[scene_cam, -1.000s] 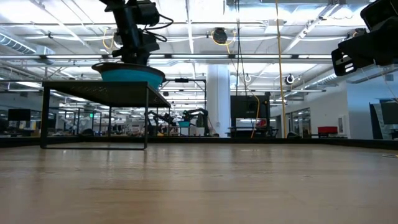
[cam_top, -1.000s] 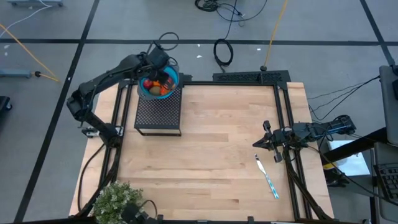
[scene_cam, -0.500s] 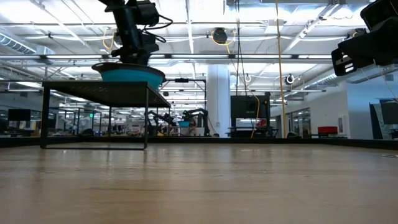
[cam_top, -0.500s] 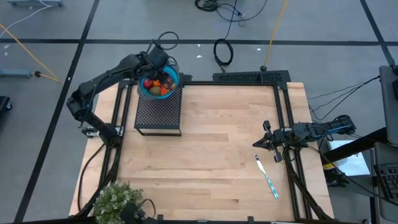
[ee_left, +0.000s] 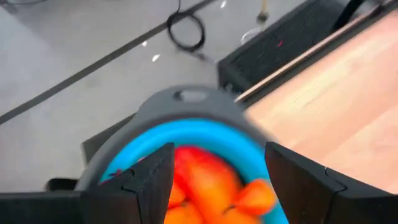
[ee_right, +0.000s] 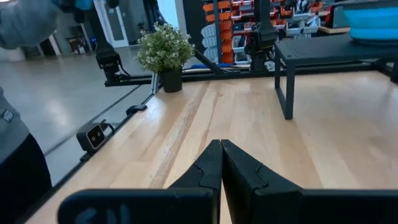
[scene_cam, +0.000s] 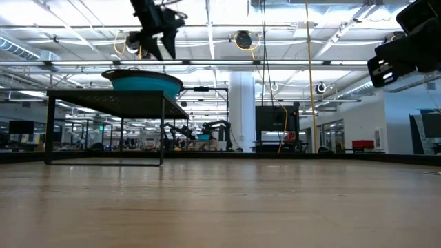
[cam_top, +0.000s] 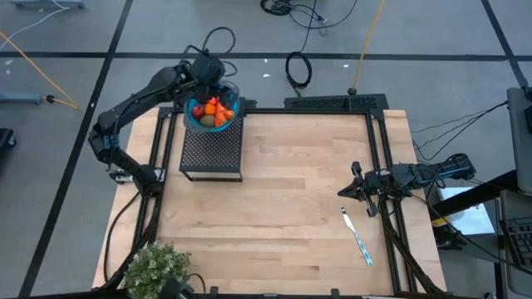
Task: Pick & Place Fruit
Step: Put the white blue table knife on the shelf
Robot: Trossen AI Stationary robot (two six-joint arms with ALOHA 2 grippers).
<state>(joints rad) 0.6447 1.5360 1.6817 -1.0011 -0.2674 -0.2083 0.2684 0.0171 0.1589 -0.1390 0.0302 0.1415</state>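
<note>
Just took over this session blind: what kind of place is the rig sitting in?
Most likely a robotics lab or workshop hall. The low view shows an open ceiling with strip lights and more benches with arms; the right wrist view shows shelves of orange parts bins.

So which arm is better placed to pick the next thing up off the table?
Right, probably. The right gripper hovers shut beside the utensil; the left gripper is open above the bowl of fruit.

The left gripper [cam_top: 204, 76] is hanging high with fingers spread — the right gripper [cam_top: 350, 192] is resting pinched closed.
</note>
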